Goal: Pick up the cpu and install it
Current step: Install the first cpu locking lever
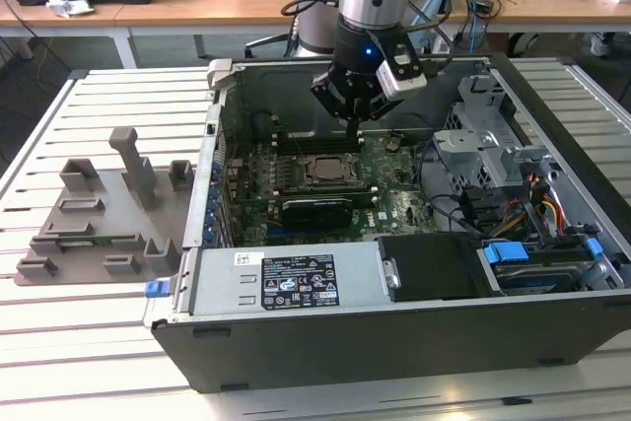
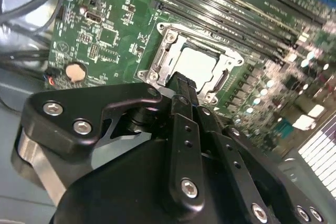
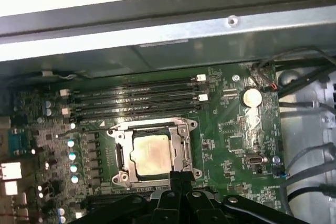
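Observation:
The cpu (image 1: 325, 171) lies flat in the metal socket frame (image 3: 182, 145) on the green motherboard inside the open computer case. Its silvery top plate shows in both wrist views (image 3: 151, 155) (image 2: 198, 62). My gripper (image 1: 357, 131) hangs just above the board, on the side of the socket toward the exterior view's right. The black fingertips (image 3: 181, 174) stand pressed together at the socket's edge, and nothing is between them. In the second wrist view the gripper (image 2: 181, 83) covers one corner of the socket frame.
Empty memory slots (image 3: 136, 98) run beside the socket, and a coin battery (image 3: 252, 97) sits on the board. A drive cage with cables (image 1: 493, 165) fills the case's right in the exterior view. The labelled power supply (image 1: 296, 283) lies in front. A grey fixture tray (image 1: 99, 214) rests outside.

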`<state>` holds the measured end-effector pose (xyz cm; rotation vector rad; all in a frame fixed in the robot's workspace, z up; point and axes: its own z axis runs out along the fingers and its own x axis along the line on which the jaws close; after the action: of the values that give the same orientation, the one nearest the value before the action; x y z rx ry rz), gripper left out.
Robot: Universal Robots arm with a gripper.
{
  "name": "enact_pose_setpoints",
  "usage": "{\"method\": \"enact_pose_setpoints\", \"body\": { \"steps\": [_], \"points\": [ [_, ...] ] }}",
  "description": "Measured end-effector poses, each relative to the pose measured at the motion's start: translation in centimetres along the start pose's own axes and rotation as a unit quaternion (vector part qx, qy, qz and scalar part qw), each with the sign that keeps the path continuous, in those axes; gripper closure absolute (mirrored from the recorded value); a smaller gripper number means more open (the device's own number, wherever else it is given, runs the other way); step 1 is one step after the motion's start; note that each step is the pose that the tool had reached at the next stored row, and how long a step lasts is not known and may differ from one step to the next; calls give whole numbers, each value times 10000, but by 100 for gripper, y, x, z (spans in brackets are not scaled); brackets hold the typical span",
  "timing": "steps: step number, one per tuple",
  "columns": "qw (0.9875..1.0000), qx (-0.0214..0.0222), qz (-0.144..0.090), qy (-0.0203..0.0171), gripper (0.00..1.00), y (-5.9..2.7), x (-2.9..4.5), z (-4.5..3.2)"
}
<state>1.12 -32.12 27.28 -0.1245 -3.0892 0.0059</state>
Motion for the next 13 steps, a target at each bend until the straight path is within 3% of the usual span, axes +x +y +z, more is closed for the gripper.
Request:
{"method": "enact_pose_setpoints", "body": {
  "steps": [3,6,8,10,11,13],
  "points": [
    [9989,2,-464,-1,89,0,0,2],
    [9989,3,-474,-4,89,0,7,-9],
    [9989,4,-476,-14,89,-2,18,-141],
    [9989,1,-475,-16,89,-2,24,-169],
    [9989,1,-475,-16,89,-4,51,-167],
    [9989,-7,-477,-20,89,-10,196,-153]
  ]
}}
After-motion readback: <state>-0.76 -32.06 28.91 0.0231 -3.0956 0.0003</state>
